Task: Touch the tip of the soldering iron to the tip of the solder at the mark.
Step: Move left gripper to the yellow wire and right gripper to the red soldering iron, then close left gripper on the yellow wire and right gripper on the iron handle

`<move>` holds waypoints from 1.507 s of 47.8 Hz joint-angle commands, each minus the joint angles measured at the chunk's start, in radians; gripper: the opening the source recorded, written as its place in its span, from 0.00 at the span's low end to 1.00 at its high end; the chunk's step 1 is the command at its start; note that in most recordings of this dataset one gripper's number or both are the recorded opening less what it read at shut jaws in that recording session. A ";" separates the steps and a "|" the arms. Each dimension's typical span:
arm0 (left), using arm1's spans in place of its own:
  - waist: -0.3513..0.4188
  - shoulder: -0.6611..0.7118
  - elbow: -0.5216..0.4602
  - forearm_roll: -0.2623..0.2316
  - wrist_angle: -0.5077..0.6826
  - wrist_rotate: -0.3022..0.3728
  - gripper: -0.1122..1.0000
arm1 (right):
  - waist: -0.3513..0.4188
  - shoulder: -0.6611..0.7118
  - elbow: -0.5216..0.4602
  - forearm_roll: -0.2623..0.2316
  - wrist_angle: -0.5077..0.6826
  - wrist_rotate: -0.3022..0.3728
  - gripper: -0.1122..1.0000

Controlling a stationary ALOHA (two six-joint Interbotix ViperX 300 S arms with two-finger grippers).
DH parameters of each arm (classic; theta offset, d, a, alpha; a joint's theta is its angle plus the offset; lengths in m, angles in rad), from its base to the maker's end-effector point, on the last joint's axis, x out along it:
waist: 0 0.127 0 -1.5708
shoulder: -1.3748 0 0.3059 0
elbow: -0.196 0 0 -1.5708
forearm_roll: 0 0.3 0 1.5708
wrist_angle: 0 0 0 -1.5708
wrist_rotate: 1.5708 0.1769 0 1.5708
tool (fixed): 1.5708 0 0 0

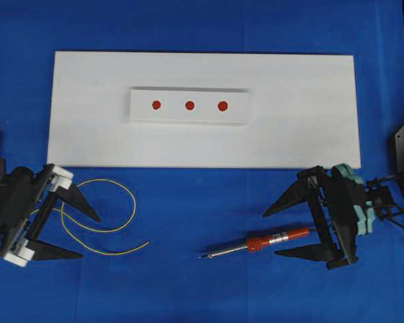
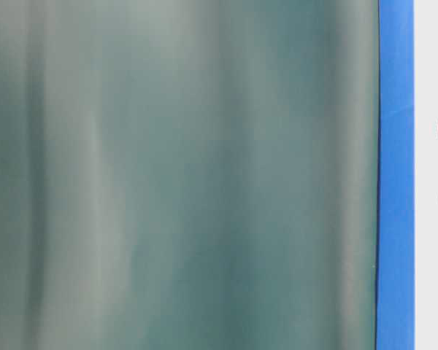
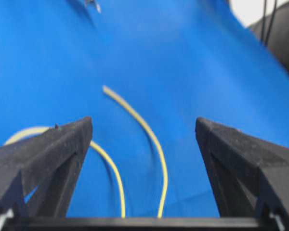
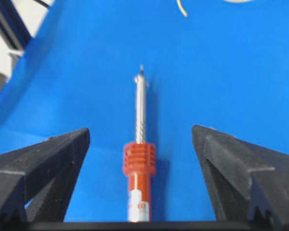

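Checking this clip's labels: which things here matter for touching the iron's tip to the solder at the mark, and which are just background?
Part of the job:
- soldering iron
- solder
- red marks on the small white block
- left gripper, open
- right gripper, open

Just there:
- white board
- blue cloth

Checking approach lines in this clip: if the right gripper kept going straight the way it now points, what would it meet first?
Probably the soldering iron: it lies on the blue cloth, centred between the open right gripper, tip pointing away. Height above it is unclear.
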 commanded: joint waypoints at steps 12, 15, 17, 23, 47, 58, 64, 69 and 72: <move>-0.064 0.163 -0.041 -0.009 -0.089 -0.012 0.82 | 0.060 0.166 -0.012 0.067 -0.141 -0.002 0.87; -0.067 0.175 -0.046 -0.009 -0.089 -0.015 0.81 | 0.072 0.195 -0.011 0.094 -0.170 -0.002 0.86; -0.067 0.183 -0.048 -0.009 -0.091 -0.015 0.81 | 0.075 0.212 -0.011 0.109 -0.179 -0.002 0.86; -0.067 0.207 -0.057 -0.009 -0.091 -0.015 0.79 | 0.081 0.253 -0.015 0.130 -0.202 -0.002 0.86; -0.072 0.304 -0.067 -0.009 -0.106 -0.006 0.66 | 0.081 0.328 -0.031 0.130 -0.235 -0.002 0.73; -0.077 0.302 -0.071 -0.009 -0.106 0.002 0.36 | 0.081 0.337 -0.035 0.101 -0.238 -0.015 0.33; -0.077 0.302 -0.074 -0.009 -0.106 0.002 0.15 | 0.081 0.337 -0.038 0.083 -0.238 -0.015 0.16; -0.077 0.299 -0.078 -0.009 -0.106 0.000 0.12 | 0.081 0.336 -0.046 0.081 -0.233 -0.015 0.16; -0.077 0.295 -0.081 -0.009 -0.103 -0.005 0.12 | 0.081 0.328 -0.051 0.081 -0.229 -0.015 0.16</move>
